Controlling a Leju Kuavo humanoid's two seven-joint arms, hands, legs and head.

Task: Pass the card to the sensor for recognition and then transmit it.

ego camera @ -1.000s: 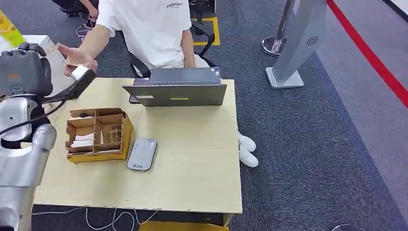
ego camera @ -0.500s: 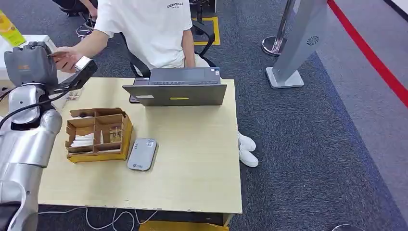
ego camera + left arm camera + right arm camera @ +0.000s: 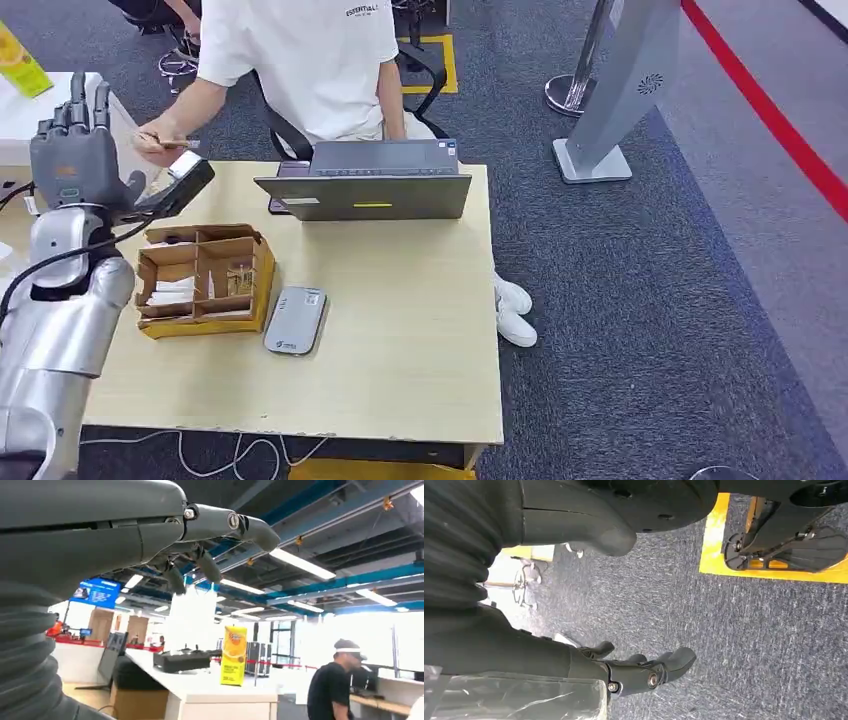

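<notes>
My left hand point(image 3: 75, 150) is raised upright beside the table's far left corner, fingers spread and nothing in them. Its thumb point(image 3: 188, 180) points towards the laptop. In the left wrist view the fingers point(image 3: 215, 540) spread against the ceiling, bare. Just beyond the thumb, a seated person's hand point(image 3: 155, 138) pinches a thin card point(image 3: 181, 145). The grey card sensor point(image 3: 296, 320) lies flat on the table beside a cardboard box. My right hand point(image 3: 644, 672) hangs over the carpet, fingers loosely bent and holding nothing.
A compartmented cardboard box point(image 3: 205, 280) with cards in it stands left of the sensor. A grey laptop point(image 3: 370, 185) sits at the table's far edge before the person in a white shirt point(image 3: 310, 60). A grey stand point(image 3: 620, 100) rises at the back right.
My left hand has turned upright and spread its fingers, letting go of the card. The person's hand now holds the card and has drawn it slightly away.
</notes>
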